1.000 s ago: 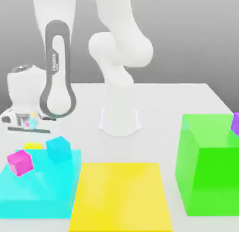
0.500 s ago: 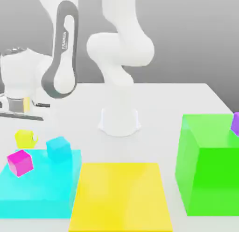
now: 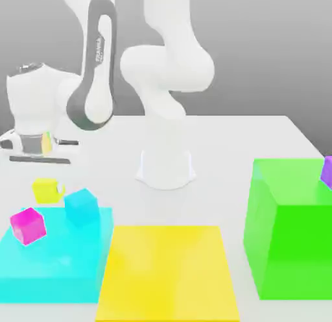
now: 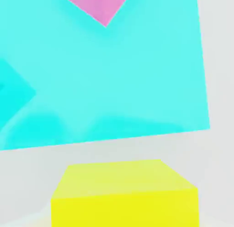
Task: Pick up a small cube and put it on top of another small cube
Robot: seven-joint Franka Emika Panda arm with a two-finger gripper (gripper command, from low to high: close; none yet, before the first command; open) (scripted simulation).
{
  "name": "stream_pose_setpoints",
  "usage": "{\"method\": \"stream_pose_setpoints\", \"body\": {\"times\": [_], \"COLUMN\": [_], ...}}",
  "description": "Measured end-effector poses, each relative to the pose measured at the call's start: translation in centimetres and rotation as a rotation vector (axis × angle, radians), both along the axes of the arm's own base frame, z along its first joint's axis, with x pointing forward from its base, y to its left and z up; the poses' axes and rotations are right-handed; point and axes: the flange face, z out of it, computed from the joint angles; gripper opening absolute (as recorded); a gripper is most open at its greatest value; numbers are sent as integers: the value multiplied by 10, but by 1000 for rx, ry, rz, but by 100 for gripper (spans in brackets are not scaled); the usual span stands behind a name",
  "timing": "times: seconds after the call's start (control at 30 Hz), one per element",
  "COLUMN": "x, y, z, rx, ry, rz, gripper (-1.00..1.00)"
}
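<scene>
open: table (image 3: 259, 139) behind green block (image 3: 292, 230) | obstacles: cyan slab (image 3: 52, 262), cyan cube (image 3: 82, 207)

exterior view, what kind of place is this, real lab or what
Most likely a simulated tabletop workspace, not a real room. A white robot arm is mounted on a plain white table against a blank grey backdrop, and the objects are flat-coloured blocks: a green block, a cyan platform and a yellow slab.

- The exterior view faces the arm's base (image 3: 166, 168) across the table (image 3: 259, 139), slightly from above.
- The hand view looks down, close to the small yellow cube (image 4: 124, 194).
- Both views share this cube (image 3: 45, 189) and the cyan slab (image 3: 55, 265).
</scene>
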Motion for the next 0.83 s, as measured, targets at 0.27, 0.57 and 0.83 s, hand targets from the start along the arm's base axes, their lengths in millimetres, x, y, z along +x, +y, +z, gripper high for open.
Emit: {"method": "stream_pose_setpoints", "body": {"times": [0.27, 0.57, 0.83], "x": [53, 111, 115], "y": [-9, 2, 5], "z": [44, 96, 42], "rx": [-4, 8, 8], "ry": [4, -8, -8], "rz": [40, 93, 102], "gripper": [-100, -100, 100]}}
